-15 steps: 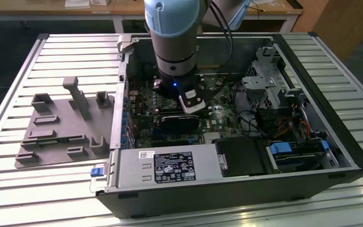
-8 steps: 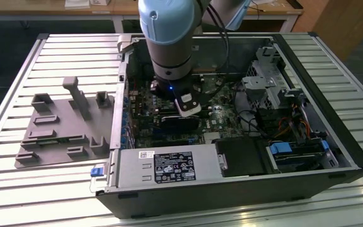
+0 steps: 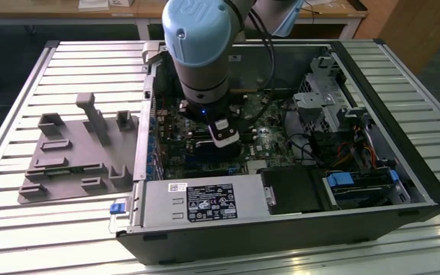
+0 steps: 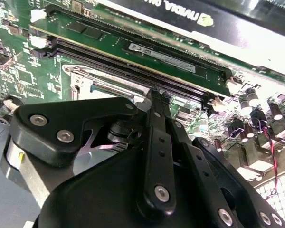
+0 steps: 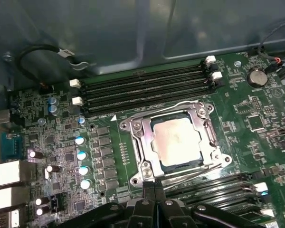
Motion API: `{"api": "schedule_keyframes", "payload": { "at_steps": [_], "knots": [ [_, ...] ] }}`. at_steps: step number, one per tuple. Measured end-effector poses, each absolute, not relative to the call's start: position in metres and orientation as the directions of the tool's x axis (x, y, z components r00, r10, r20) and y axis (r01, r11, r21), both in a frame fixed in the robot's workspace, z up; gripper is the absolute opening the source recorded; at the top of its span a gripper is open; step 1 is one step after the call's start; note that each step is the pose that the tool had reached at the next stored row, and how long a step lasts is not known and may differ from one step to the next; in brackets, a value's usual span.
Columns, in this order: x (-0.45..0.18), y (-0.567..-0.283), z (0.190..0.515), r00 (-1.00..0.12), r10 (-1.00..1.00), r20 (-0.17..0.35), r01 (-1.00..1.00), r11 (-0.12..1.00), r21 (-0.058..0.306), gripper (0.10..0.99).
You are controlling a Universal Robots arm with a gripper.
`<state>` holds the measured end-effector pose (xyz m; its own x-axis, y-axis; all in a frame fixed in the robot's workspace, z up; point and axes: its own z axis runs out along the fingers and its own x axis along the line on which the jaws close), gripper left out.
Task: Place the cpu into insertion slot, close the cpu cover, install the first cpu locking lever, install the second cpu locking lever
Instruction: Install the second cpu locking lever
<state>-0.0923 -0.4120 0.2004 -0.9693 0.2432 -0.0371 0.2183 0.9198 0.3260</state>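
We see the small flat silvery-grey square cpu (image 5: 176, 141) seated in the square dark insertion slot (image 5: 157, 167), with the thin silver metal-frame cpu cover (image 5: 205, 137) lying down around it on the green circuit board (image 5: 256, 118). In the first wrist view, the black gripper (image 5: 154, 186) sits at the socket's edge, its fingertips pressed together with nothing between them. In the exterior view, the arm with the blue-capped joint (image 3: 199, 51) reaches down into the open black computer case (image 3: 403, 189).
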Motion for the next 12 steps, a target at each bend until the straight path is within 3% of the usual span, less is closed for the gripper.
{"api": "schedule_keyframes", "payload": {
  "at_steps": [12],
  "knots": [
    [-0.0975, -0.4119, 0.1917, -0.969, 0.244, -0.032, 0.218, 0.912, 0.346, 0.102]
  ]
}}
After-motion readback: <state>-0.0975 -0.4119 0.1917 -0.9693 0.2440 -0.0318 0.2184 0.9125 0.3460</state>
